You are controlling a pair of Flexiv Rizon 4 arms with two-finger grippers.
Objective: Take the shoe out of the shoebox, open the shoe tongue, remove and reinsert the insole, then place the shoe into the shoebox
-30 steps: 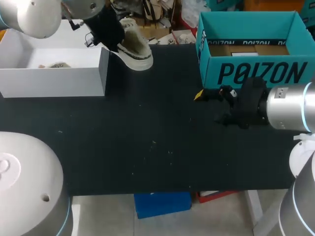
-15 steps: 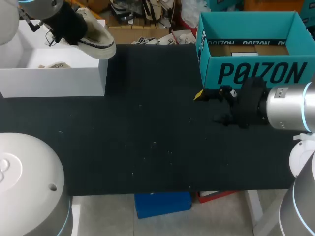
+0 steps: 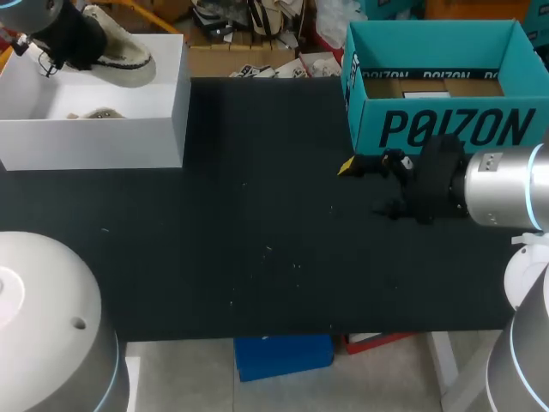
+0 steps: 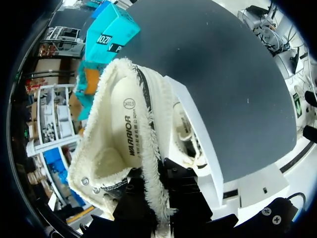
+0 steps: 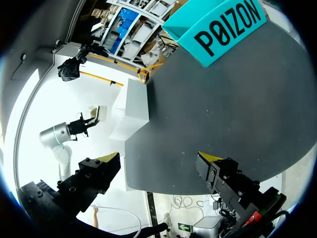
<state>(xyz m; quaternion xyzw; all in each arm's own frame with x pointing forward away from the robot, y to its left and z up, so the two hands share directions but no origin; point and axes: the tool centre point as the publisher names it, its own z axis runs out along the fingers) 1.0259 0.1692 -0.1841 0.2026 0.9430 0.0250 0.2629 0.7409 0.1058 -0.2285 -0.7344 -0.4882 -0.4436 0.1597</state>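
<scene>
Head view | left pincer grips shoe by its collar, over white box | right pincer agape above bench | risk: sole may catch the wall when lowered, tipping shoe out.

Black table w/ white shoebox far left, teal box far right (both open).

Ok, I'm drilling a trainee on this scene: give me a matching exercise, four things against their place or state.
1 shoe
2 white box
3 teal box
4 right tool

A open, empty
B right end of table
C gripped by left tool
D left end of table

Pairs: 1-C, 2-D, 3-B, 4-A
</scene>
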